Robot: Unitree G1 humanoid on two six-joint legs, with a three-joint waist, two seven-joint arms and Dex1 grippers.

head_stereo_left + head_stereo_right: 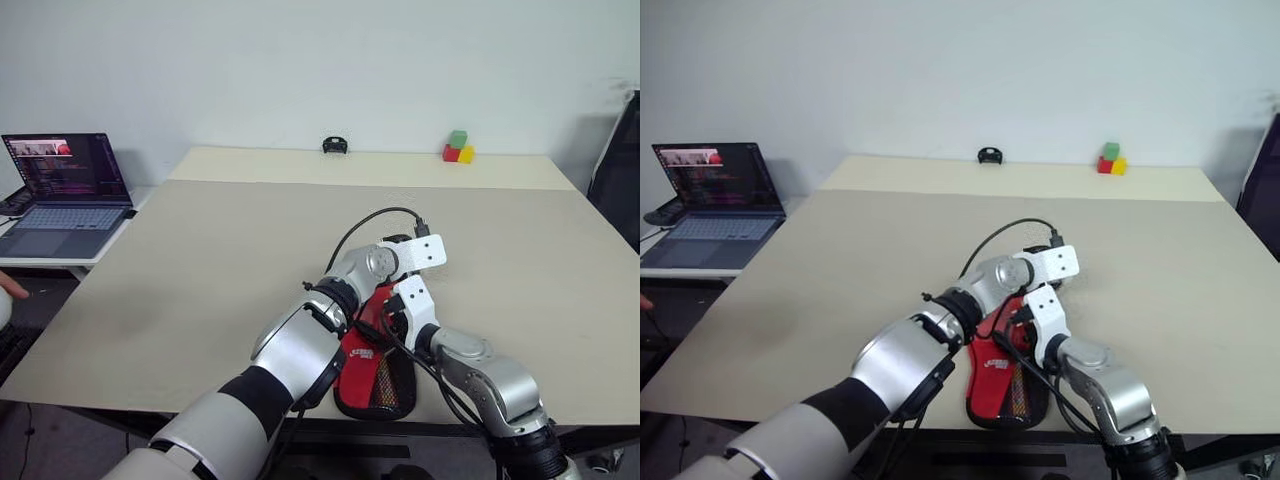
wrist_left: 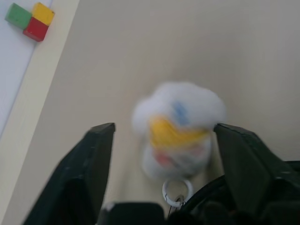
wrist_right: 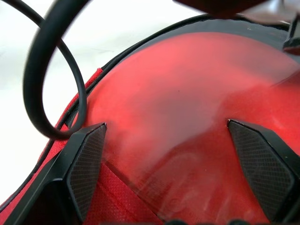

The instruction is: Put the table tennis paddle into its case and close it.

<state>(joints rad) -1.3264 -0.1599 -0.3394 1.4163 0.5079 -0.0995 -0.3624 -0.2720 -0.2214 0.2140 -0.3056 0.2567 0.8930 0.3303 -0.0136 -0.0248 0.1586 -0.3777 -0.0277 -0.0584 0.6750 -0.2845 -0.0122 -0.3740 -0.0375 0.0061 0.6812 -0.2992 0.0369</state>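
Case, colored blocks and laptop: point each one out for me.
case [image 1: 375, 385]: left eye view, on its red face beside the black mesh pocket, near the table's front edge.
colored blocks [image 1: 458, 148]: left eye view, on the middle of the cluster at the table's far side.
laptop [image 1: 66, 166]: left eye view, on its lit screen.

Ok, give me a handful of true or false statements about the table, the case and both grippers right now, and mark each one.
1. The case lies at the table's near edge. True.
2. The left gripper is shut. False: its fingers stand wide apart, with a white fluffy keychain charm between them.
3. The coloured blocks sit at the far edge. True.
4. The right gripper is clamped on the case. False: it is open over the red surface.
5. A closed laptop sits on the table. False: the laptop is open, on a side desk.
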